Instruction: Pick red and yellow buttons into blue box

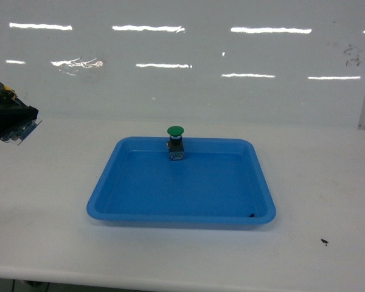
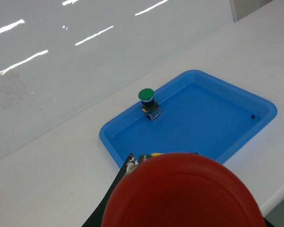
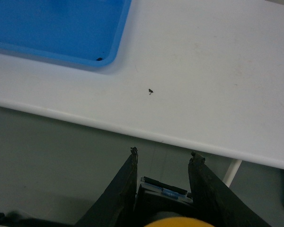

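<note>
Left gripper – clenched on the red button, whose cap sits so close to the left wrist camera that it fills the lower foreground and covers all but one dark finger edge and a bit of yellow at its upper rim. The button is carried in the air, above the table, to the left of the tray.

Right gripper – grasping the yellow button: the black-and-silver body is wedged low between the two dark fingers, and a sliver of yellow cap shows at the bottom edge. This gripper hangs off the table's front edge, over grey floor, its tips pointing toward the tabletop.

Tray – shallow, blue, with rounded corners, lying in the middle of the white table. A green button stands upright inside it against the far wall, and a small dark speck lies in its near right corner. A second speck lies on the bare table to the right of the tray.

In the head view only part of the left arm shows, at the left edge, well apart from the tray.
</note>
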{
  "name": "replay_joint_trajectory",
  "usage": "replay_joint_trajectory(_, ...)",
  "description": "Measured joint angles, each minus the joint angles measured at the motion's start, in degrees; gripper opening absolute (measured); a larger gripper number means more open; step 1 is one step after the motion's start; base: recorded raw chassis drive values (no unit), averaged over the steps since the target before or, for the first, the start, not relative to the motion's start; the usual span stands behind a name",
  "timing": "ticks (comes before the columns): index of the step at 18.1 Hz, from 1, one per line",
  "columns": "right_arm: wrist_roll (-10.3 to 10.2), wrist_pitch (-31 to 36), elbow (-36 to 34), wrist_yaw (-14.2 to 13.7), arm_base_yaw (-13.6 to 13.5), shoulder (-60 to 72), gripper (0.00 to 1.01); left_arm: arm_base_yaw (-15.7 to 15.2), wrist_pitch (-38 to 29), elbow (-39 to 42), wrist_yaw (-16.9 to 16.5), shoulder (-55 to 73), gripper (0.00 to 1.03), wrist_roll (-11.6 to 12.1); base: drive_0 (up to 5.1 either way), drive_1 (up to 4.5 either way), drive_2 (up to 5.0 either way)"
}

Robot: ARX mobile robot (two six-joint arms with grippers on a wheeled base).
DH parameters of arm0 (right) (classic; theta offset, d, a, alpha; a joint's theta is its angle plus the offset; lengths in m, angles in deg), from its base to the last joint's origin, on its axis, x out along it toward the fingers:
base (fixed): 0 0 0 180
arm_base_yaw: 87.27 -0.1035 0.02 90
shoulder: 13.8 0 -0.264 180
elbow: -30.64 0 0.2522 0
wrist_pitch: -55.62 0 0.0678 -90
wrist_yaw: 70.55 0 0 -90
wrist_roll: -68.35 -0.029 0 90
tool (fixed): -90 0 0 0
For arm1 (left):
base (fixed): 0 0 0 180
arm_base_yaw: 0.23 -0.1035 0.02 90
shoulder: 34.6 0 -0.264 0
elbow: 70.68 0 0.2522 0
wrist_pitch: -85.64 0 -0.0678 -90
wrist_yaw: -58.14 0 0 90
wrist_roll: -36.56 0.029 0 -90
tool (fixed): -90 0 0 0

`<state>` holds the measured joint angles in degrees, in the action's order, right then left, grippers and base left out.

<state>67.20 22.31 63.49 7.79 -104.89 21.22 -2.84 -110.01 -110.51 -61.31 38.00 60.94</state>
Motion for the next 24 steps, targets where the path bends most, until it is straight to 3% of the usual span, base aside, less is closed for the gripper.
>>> replay_joint_trajectory(7,-0.35,-0.07,0.0,0.0,0.02,0.13,0.29,0.0,0.07,0.0,0.02,0.07,0.25,0.0,0.0,0.0,0.0)
replay_joint_trajectory(24,-0.35,-0.04,0.0,0.04,0.0,0.11,0.29,-0.02,-0.13,0.0,0.02,0.0,0.25,0.0,3.8,-4.72,1.0)
